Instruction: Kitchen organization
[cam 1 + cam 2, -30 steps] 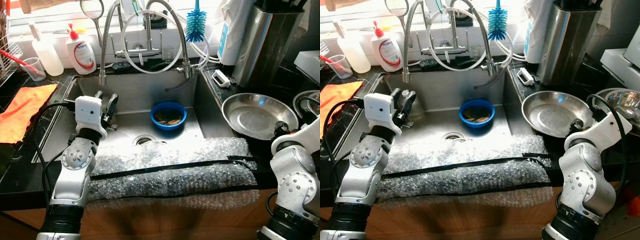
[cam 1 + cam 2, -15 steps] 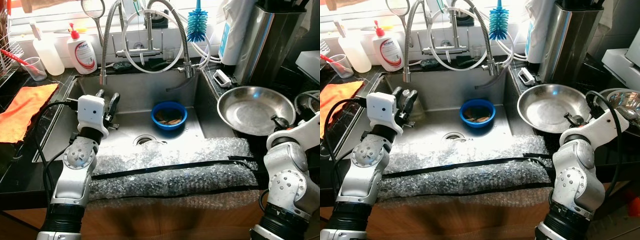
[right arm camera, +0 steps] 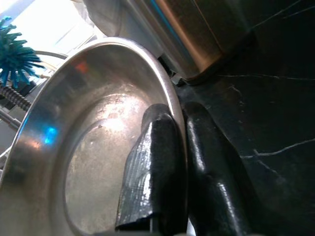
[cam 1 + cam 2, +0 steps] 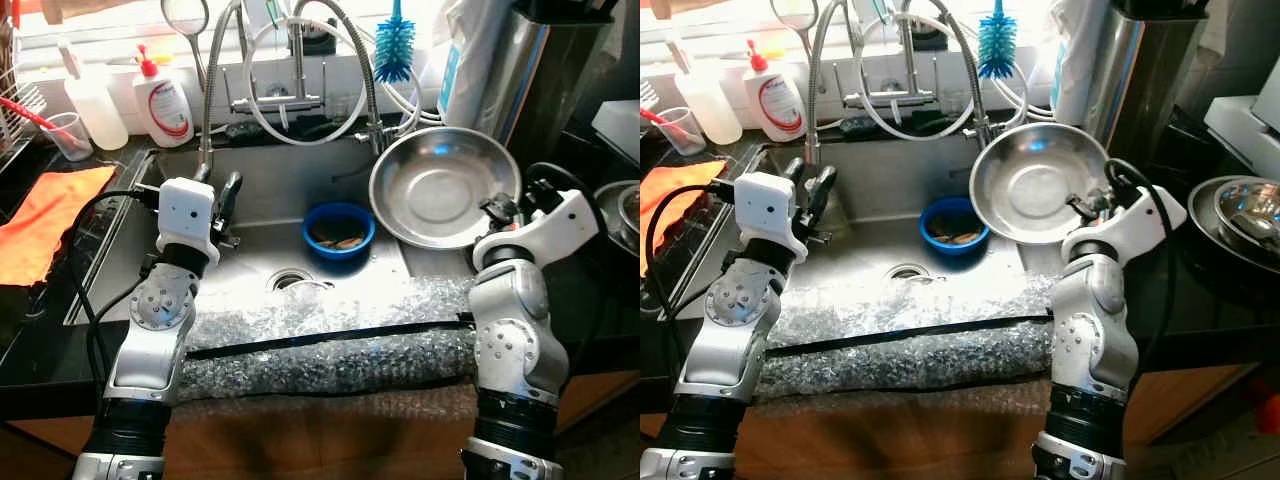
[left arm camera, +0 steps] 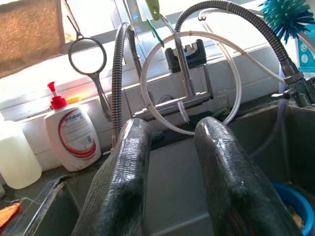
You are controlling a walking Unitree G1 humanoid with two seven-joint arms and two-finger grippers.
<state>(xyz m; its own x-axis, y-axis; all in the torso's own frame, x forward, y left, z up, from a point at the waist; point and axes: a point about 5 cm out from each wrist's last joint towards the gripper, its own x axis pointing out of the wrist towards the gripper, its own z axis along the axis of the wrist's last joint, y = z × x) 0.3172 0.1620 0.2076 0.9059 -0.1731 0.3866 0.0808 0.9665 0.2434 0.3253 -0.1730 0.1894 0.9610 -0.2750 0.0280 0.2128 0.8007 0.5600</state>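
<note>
A shiny steel bowl [image 4: 440,187] hangs tilted over the sink's right edge, its hollow facing me. My right gripper [image 4: 497,209] is shut on the bowl's rim [image 3: 170,93], one finger [image 3: 152,167] inside and one outside. Down in the steel sink [image 4: 260,250] sits a small blue bowl [image 4: 337,229] holding food scraps. My left gripper [image 4: 215,190] hovers open over the sink's left side, pointing at the back wall, with nothing between its fingers [image 5: 123,182].
Bubble wrap [image 4: 330,340] covers the sink's front edge. Coiled tap hoses [image 4: 300,70], a blue brush [image 4: 393,45] and soap bottles [image 4: 165,100] line the back. An orange cloth [image 4: 50,215] lies left. A tall steel canister [image 4: 560,60] and more steel bowls [image 4: 1240,210] stand right.
My right arm has lifted the steel bowl off the right counter and swung it left and up over the sink's edge. The left arm has barely moved.
</note>
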